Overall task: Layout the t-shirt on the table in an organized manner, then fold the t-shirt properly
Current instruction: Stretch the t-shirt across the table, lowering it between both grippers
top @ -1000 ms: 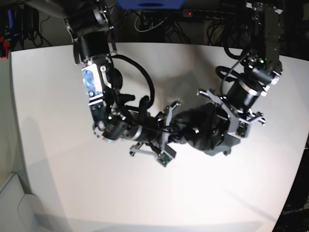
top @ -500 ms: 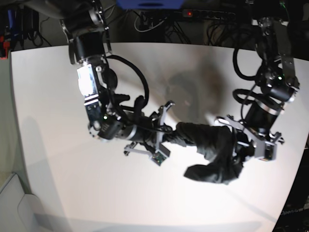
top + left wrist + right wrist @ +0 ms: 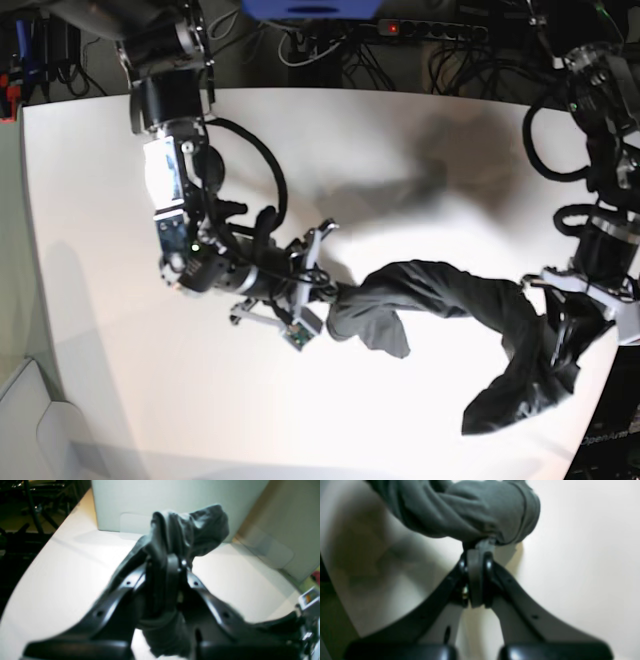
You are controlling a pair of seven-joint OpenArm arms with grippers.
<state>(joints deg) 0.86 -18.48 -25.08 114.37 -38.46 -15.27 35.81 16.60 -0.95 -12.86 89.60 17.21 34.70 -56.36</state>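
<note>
Currently the t-shirt (image 3: 450, 290) hangs bunched between both arms: left gripper (image 3: 165, 562) and right gripper (image 3: 477, 547) each pinch cloth tightly. Layout on the table (image 3: 100, 200) is unfinished; folding remains.

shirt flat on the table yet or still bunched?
Bunched. The t-shirt hangs as a twisted rope between the right gripper and left gripper, both shut on it, above the table.

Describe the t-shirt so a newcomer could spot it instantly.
Start at the big white table. Between the two arms, over its near right part, hangs a dark grey bunched rope of cloth, the t-shirt, pinched by the right gripper and left gripper. It is the only soft thing there.
</note>
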